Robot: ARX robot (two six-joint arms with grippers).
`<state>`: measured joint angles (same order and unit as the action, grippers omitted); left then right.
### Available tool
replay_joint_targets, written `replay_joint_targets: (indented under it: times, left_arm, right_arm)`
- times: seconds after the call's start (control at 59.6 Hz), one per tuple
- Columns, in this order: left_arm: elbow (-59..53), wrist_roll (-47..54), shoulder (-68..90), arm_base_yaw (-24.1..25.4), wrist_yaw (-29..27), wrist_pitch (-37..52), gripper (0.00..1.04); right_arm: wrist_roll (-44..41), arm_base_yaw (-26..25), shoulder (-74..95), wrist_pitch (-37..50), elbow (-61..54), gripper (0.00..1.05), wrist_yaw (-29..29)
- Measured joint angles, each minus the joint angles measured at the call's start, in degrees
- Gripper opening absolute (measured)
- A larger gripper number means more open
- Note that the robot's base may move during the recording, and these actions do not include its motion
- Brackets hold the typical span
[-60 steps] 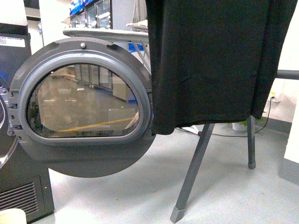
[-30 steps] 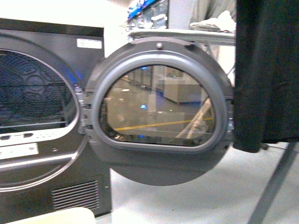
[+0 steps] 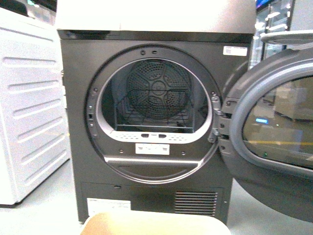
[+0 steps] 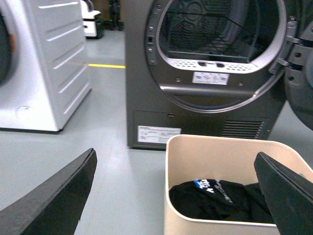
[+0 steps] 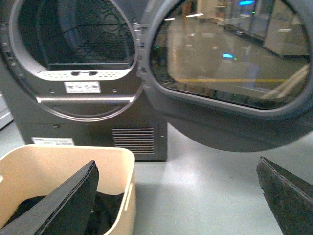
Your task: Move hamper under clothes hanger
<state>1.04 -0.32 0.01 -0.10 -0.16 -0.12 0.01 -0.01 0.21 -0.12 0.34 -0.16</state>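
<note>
Hamper (image 4: 215, 156) stands on the surface (image 4: 112, 147) just in front of the dryer (image 3: 156, 191), below its open drum. Dark clothes (image 4: 220, 198) lie inside it. Dryer door (image 3: 274, 142) is swung open beside the drum. Clothes hanger: not in view.

Left gripper (image 4: 174, 154) and right gripper (image 5: 177, 161): jaws wide on both, holding nothing, near the hamper on its side away from the dryer.

Judgement: approach step, hamper not yet gripped. Next move calls for both to close on the rim, then draw the hamper clear of the dryer door.
</note>
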Motion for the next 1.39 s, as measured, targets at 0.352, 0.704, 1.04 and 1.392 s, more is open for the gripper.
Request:
replay_joint_targets:
  times: [0.352, 0.704, 1.04, 1.392]
  left_arm:
    - [-0.02, 0.0, -0.02, 0.07, 0.17, 0.0, 0.98]
    - [7.93, -7.28, 15.17, -2.34, -12.92, -14.23, 0.98]
    - [31.3, -2.93, 67.69, -0.76, -8.81, 4.35, 0.98]
    - [50.93, 3.21, 100.72, -5.68, -11.78, 7.06, 0.98]
  right_arm:
    - [0.0, 0.02, 0.0, 0.0, 0.0, 0.97, 0.04]
    - [2.56, -0.68, 3.98, -7.06, 3.04, 0.97, -0.44]
    - [9.77, -6.8, 58.99, 9.46, 20.24, 0.97, -4.52]
    - [11.56, 3.89, 91.47, 16.72, 34.58, 0.97, 3.87]
